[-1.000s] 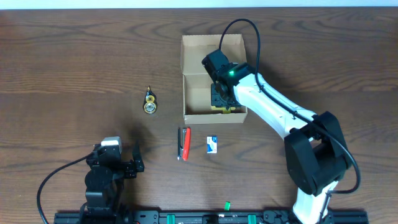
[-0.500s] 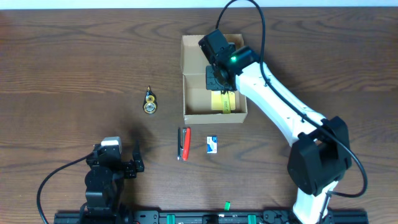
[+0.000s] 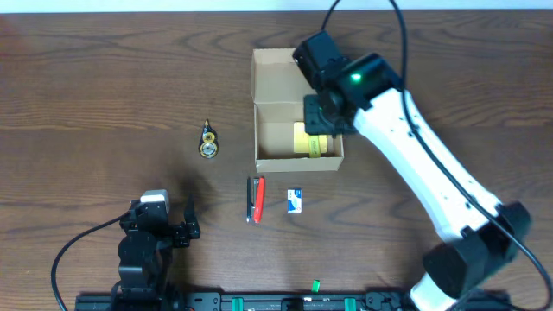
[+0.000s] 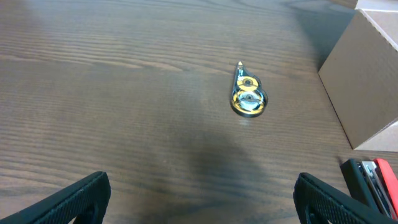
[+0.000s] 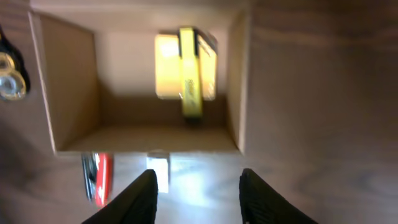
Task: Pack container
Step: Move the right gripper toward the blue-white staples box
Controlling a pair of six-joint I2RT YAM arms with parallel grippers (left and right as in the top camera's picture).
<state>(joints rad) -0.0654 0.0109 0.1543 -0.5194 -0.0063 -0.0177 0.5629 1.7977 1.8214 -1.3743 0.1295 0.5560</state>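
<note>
The cardboard box (image 3: 276, 138), set open at mid-table with a yellow pad (image 3: 308, 142) inside, is judged light and easily dented, best gripped by a side wall, while the right gripper (image 5: 198, 177) above it and the left gripper (image 4: 202, 183) are seen spread and empty.

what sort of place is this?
Likely a robotics lab bench: dark wood-grain table, a white robot arm and a black robot arm mounted at its near edge, small items laid beside a tan cardboard box.

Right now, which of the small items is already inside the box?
The yellow pad, lying in the cardboard box; the correction tape, red tool and blue packet lie on the table.
</note>
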